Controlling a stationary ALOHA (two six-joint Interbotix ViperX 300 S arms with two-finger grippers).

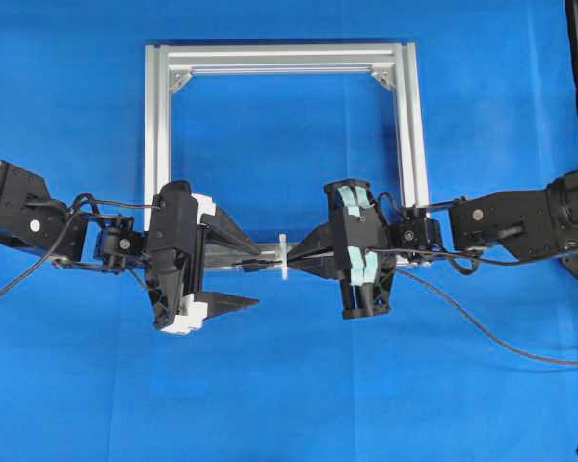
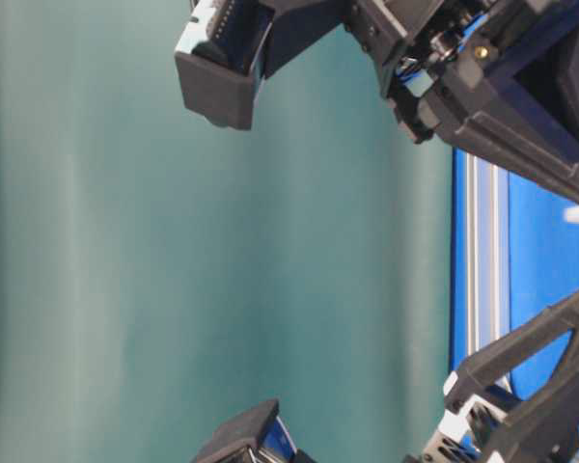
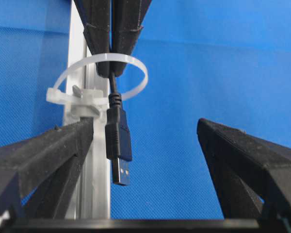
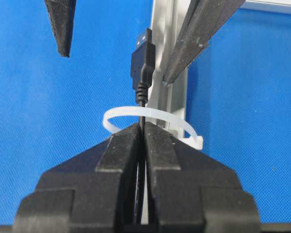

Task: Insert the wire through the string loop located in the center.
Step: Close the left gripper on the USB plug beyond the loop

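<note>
Seen from overhead, a silver frame (image 1: 285, 60) lies on a blue desk (image 1: 289, 385), and at the centre of the picture both arms meet over its lower bar, where the white string loop (image 1: 283, 256) stands; the left tool (image 1: 253, 271) is spread wide left of the loop, the right tool (image 1: 297, 260) is pinched shut just right of it, and the wire (image 1: 482, 329) trails off toward the lower right. The table-level view shows only blurred black arm parts along the top and bottom edges and a strip of frame at the right; no loop or wire can be made out. From the left wrist, the loop arcs across the upper middle, and the wire's plug (image 3: 118, 145) hangs below it with its metal tip bare, between wide-open fingers (image 3: 242, 160). From the right wrist, closed fingers (image 4: 117, 145) clamp the wire just under the loop, and the plug rises past the ring into the upper middle. Judging by this, the plug is through the loop; pulling more wire through looks to remain. No containers are in view
</note>
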